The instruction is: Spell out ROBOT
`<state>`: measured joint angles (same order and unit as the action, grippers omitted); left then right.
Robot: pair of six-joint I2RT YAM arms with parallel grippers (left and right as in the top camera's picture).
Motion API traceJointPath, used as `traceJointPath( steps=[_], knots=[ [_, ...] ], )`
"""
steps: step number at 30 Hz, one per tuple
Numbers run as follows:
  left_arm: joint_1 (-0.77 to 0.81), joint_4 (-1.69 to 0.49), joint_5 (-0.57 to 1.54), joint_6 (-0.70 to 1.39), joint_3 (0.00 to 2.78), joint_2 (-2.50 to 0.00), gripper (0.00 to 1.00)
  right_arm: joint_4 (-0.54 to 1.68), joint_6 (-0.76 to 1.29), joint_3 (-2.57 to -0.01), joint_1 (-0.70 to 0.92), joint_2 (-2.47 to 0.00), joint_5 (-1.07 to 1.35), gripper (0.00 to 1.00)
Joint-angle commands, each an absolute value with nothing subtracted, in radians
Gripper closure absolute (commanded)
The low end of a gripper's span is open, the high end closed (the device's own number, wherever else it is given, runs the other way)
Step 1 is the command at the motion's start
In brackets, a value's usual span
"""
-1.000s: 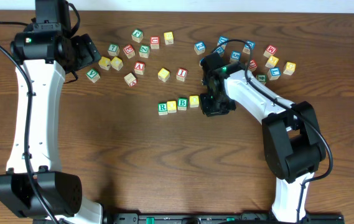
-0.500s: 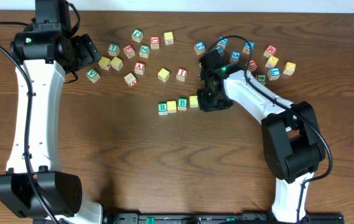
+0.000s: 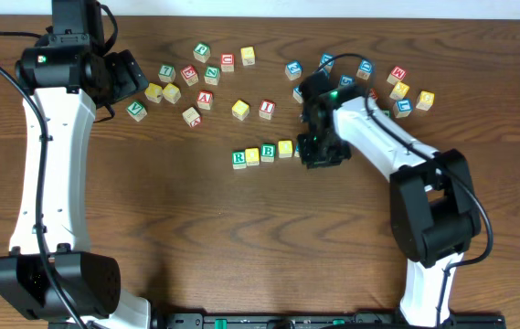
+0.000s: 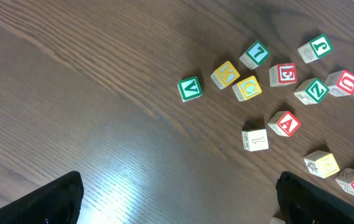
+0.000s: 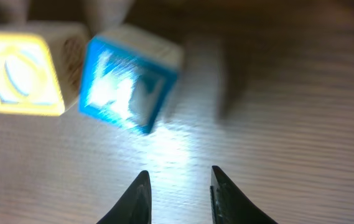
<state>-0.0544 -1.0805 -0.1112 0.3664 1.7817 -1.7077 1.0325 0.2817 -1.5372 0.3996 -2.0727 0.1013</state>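
Observation:
On the brown table a row of cubes reads green R (image 3: 238, 158), a yellow cube (image 3: 252, 156), green B (image 3: 268, 152) and a second yellow cube (image 3: 285, 148). My right gripper (image 3: 322, 153) hovers just right of the row's end and hides what lies under it. In the right wrist view a blue-faced cube (image 5: 127, 81), its letter blurred and slightly turned, rests beside the yellow O cube (image 5: 21, 71). The right gripper (image 5: 178, 186) is drawn back from it, its jaws narrowly apart and empty. My left gripper (image 4: 180, 202) is wide open over bare wood, far left.
Loose cubes lie along the back: a cluster at the left (image 3: 170, 92), a few in the middle (image 3: 240, 110) and a cluster at the right (image 3: 399, 90). The left wrist view shows a green V (image 4: 190, 88), a yellow cube (image 4: 247, 88) and a red A (image 4: 287, 124).
The right gripper has shifted a little to the right, away from the row, with its jaws slightly wider. The left arm has not moved.

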Motion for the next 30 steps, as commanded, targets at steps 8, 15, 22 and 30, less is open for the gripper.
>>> traceJointPath(
  steps=[8, 15, 22, 30],
  knots=[
    [-0.056, -1.083, -0.116, 0.368, 1.771, -1.719, 0.02, 0.97, 0.359, -1.557, 0.341, -2.08, 0.059, 0.75],
    [-0.056, -1.084, -0.116, 0.368, 1.771, -1.719, 0.02, 0.914, 0.39, -1.557, 0.363, -2.13, 0.062, 0.75],
    [-0.056, -1.083, -0.116, 0.368, 1.771, -1.719, 0.03, 0.837, 0.392, -1.557, 0.376, -2.14, 0.09, 0.76],
    [-0.056, -1.084, -0.115, 0.372, 1.771, -1.719, 0.02, 0.791, 0.392, -1.557, 0.423, -2.142, 0.089, 0.75]
  ],
)
